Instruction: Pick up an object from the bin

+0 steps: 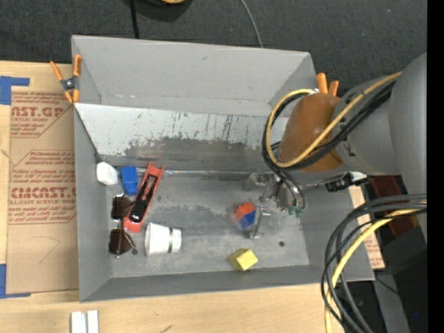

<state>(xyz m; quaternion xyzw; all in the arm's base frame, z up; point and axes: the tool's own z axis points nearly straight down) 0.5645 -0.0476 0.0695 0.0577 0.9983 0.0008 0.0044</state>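
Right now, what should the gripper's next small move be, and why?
Probably a slight shift toward the view's left: the gripper sits at the right edge of the small red-and-blue thing, not squarely over it. The yellow block lies apart.

Robotics lab or test cell, not a home. A big grey industrial robot arm [409, 116] with an orange wrist cover [312, 130] and looped yellow and black cables [361, 234] hangs over a scuffed grey metal bin [187, 68]. The bin sits on a plain light wood bench [208, 311] and holds unrelated small items scattered loose, e.g. a white cup [161, 239] and a yellow block [243, 259].
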